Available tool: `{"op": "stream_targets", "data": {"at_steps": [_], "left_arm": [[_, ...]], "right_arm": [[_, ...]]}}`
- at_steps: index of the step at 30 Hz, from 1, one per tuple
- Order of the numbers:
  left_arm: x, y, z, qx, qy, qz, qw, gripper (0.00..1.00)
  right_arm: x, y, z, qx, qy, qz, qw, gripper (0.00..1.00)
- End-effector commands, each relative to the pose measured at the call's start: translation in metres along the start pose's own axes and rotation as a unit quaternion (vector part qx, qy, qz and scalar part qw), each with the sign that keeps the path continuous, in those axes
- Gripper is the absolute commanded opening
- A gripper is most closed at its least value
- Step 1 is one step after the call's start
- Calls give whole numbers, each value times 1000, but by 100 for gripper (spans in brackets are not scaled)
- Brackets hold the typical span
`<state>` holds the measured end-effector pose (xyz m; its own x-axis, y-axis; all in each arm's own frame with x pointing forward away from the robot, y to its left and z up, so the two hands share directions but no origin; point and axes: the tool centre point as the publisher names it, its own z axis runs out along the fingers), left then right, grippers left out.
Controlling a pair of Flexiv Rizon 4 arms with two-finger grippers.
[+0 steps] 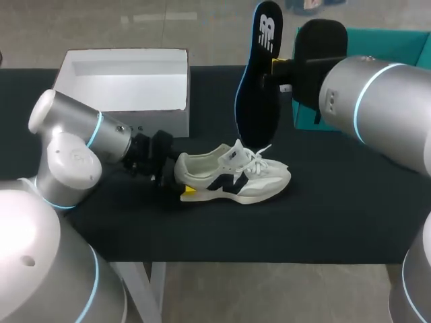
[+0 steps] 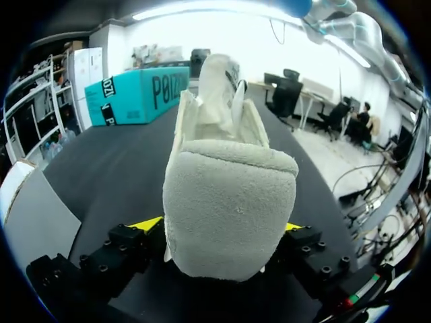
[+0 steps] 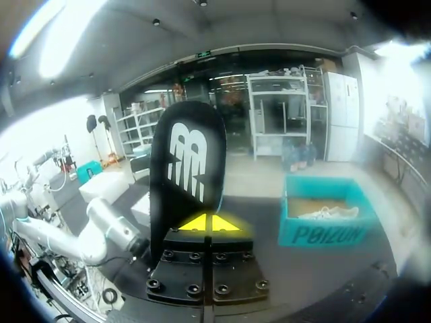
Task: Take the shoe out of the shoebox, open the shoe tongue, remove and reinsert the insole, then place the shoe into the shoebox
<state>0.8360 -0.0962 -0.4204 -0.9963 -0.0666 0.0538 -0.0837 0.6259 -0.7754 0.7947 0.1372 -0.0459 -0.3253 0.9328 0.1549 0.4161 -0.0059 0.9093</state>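
A black tabletop [image 1: 337, 215] carries everything here. Nearest us, our left arm [image 1: 74, 151] comes in low from the left, its forearm lying almost level just above the cloth. The left claw [image 2: 219, 225] grips the heel of the shoe [image 1: 232, 178], one yellow tip on each side of it. We count one shoe on the tabletop: a pale grey sneaker with a dark side mark. It stands upright on its sole near the middle, toe pointing right and laces loose.

Just behind the left arm stands the white shoebox [image 1: 128, 67], one of two boxes. It is open at the top, with its white inner walls and floor showing.

Above and behind the shoe, the single dark insole [image 1: 258, 81] hangs upright in the air, its lower end close above the shoe's laces. The right claw [image 3: 210, 223] pinches it about halfway up, with the yellow tips nearly together. Our right arm [image 1: 377, 101] reaches in high from the right.

Farthest back sits a teal box [image 3: 323, 232], also open. Another pale sneaker [image 3: 324, 213] lies inside.
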Motion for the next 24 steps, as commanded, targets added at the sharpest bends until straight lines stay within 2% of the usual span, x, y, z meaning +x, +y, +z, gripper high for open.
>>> {"op": "stream_targets", "data": {"at_steps": [1, 6, 13, 24], "left_arm": [[8, -2, -3, -18, -17, 1, 1000, 100], [3, 5, -9, -29, -38, -5, 999, 100], [-11, 10, -23, -74, -81, 8, 994, 100], [-24, 4, -35, -126, -75, 3, 989, 100]], "right_arm": [[-1, -1, 0, 1, 1, 0, 1000, 0], [-1, -1, 0, 1, 1, 0, 1000, 0], [-1, -1, 0, 1, 1, 0, 1000, 0], [-1, -1, 0, 1, 1, 0, 1000, 0]]}}
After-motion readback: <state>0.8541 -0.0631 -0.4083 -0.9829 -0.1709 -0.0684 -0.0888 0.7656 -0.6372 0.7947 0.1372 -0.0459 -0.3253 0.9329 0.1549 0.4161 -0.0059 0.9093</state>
